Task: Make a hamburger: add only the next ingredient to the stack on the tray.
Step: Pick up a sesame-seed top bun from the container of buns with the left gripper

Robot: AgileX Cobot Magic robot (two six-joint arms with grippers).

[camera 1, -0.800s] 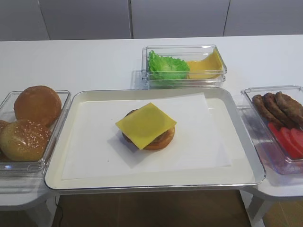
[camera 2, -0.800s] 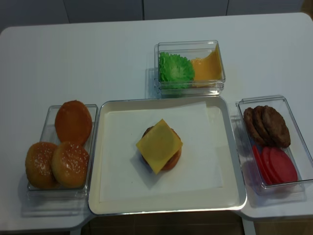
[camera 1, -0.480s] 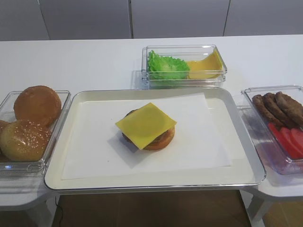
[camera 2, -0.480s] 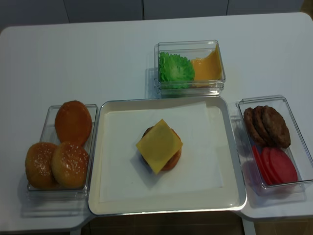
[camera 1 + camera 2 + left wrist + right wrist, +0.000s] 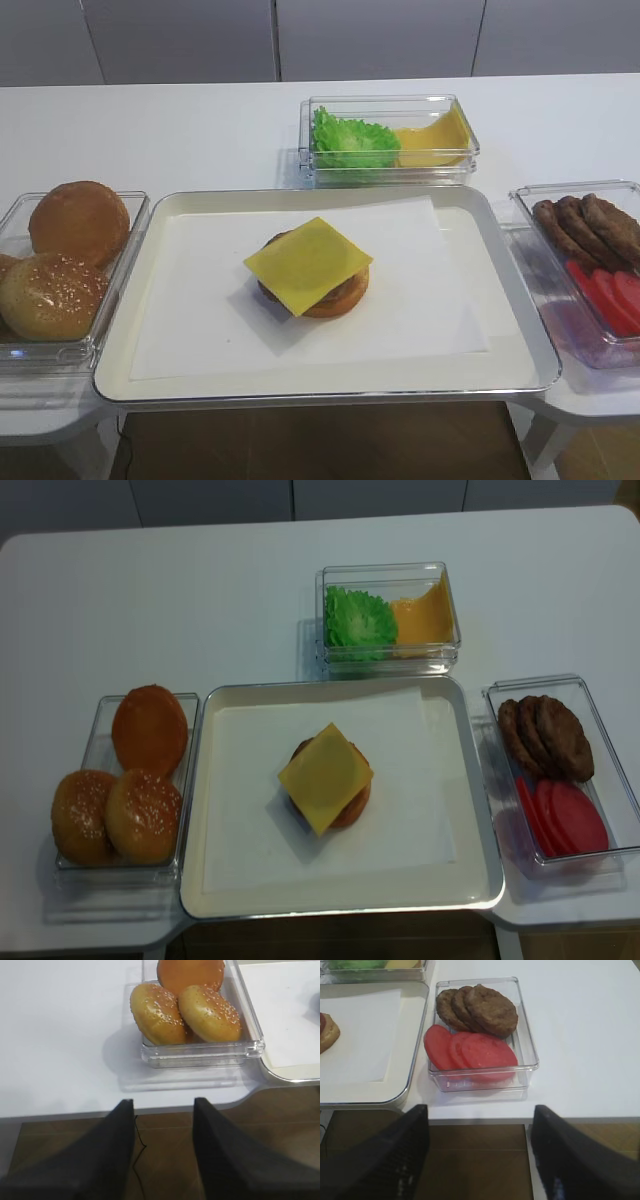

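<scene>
1. Our left pincer (image 5: 162,1152) is partly open, empty, low in frame.
2. Right pincer (image 5: 479,1152) gapes wide, empty.
3. Nothing has moved: seeded bun top (image 5: 210,1014) waits in its box; the stack (image 5: 309,267) mid-tray (image 5: 140,255).

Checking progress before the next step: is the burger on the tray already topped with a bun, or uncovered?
Uncovered. The cheese slice lies bare atop the stack on the tray; both seeded buns sit in their box.

Stack (image 5: 326,780) unobstructed from above; seeded buns (image 5: 185,1012) touching, clear box walls (image 5: 200,1052) surround them.
</scene>
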